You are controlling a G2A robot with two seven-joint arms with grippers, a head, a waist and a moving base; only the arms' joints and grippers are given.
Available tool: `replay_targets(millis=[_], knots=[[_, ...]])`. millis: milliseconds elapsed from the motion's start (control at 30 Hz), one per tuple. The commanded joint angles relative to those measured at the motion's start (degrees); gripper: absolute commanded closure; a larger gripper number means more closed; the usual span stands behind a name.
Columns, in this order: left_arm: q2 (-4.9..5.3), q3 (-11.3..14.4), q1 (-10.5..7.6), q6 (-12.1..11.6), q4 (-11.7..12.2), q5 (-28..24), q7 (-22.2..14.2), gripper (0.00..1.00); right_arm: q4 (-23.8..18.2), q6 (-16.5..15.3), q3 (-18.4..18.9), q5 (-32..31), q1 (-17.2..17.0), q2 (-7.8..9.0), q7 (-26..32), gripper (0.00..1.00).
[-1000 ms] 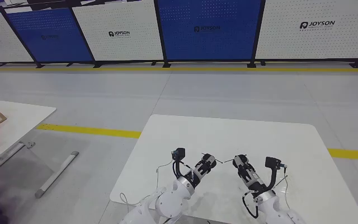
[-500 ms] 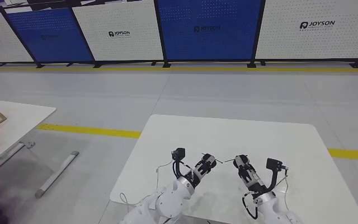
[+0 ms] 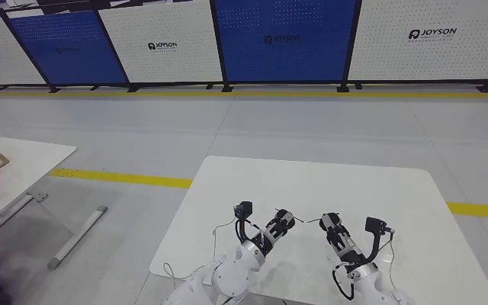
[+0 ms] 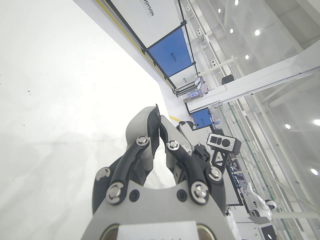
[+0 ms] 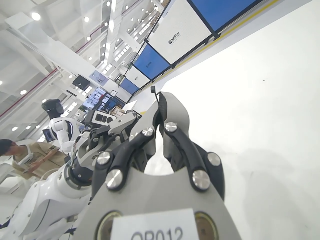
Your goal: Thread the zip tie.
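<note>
2 arms hang over the tabletop (image 3: 305, 179). The right gripper (image 5: 160, 95) has fingers pinching the zip tie (image 5: 153, 89), head poking past the tips. The left gripper (image 4: 158, 112), just beside the right gripper, has fingers pressed together. Looks mid-threading; next needs tail lined up with head slot.

Left gripper (image 3: 290, 218) and right gripper (image 3: 322, 219) nearly meet; table (image 3: 305, 179) spreads wide beyond.

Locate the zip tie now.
In the right wrist view, the zip tie is pinched in the right gripper, its head poking out, near the left gripper, above the table.
</note>
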Motion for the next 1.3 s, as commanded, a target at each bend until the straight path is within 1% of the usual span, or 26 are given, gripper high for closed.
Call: replay_targets(millis=[0,333,600,800,1000,1267], knots=[[0.00,0.00,0.00,0.00,0.00,0.00,0.00,1.00,-0.03,0.00,-0.01,-0.03,-0.02,0.01,-0.01,1.00],[0.00,0.00,0.00,0.00,0.00,0.00,0.00,1.00,-0.22,-0.27,0.16,-0.42,-0.27,-0.41,0.52,1.00],[0.00,0.00,0.00,0.00,0.00,0.00,0.00,1.00,0.58,-0.57,0.00,-0.47,0.38,-1.06,1.40,1.00],[0.00,0.00,0.00,0.00,0.00,0.00,0.00,1.00,0.15,-1.20,0.60,-1.08,-0.33,-1.31,1.29,1.00],[0.00,0.00,0.00,0.00,0.00,0.00,0.00,1.00,0.71,-0.44,0.67,-1.46,0.04,-1.72,1.59,1.00],[0.00,0.00,0.00,0.00,0.00,0.00,0.00,1.00,0.73,-0.32,0.80,-2.03,0.18,-2.24,1.77,1.00]])
